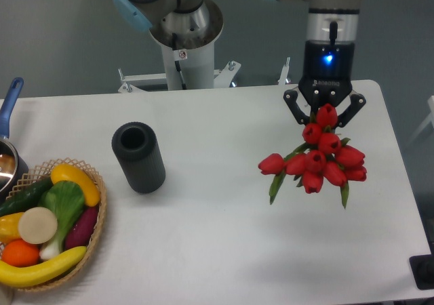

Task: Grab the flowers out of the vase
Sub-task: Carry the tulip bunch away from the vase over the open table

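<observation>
The flowers (317, 160), a bunch of red tulip buds with green leaves, are out of the vase and over the right part of the table. My gripper (325, 117) points down over the top of the bunch. Its two dark finger links spread to either side of the uppermost bud, and the fingertips are hidden behind the buds. The bunch stays with the gripper, so it reads as shut on the flowers. The vase (138, 156), a dark grey cylinder with an empty round mouth, stands upright at the table's left centre, far from the gripper.
A wicker basket (95, 230) of fruit and vegetables sits at the front left corner. A blue-handled pot (9, 102) shows at the left edge. The robot's base column (184, 47) stands behind the table. The table's right edge (400, 169) is close to the flowers.
</observation>
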Controlling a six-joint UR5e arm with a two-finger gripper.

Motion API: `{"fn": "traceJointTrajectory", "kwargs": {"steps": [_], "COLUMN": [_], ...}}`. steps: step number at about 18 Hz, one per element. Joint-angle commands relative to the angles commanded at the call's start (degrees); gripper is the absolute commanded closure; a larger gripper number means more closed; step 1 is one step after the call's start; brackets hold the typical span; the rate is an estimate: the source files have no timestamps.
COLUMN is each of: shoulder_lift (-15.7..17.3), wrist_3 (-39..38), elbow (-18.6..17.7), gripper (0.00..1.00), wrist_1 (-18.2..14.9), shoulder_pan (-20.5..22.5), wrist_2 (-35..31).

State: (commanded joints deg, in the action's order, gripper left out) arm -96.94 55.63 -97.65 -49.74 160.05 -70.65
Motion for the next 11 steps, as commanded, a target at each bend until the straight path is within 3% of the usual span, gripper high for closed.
{"fn": "traceJointTrajectory", "kwargs": {"steps": [8, 11], "shoulder_lift": [-3.52, -3.69], "wrist_3": [0.18, 0.18], "elbow": [1.40, 2.46], "gripper": [1.00, 1.00], "wrist_1": [-0.97, -4.30], "shoulder_pan": [-0.44, -0.88], "wrist_2": [-8.79, -12.82]}}
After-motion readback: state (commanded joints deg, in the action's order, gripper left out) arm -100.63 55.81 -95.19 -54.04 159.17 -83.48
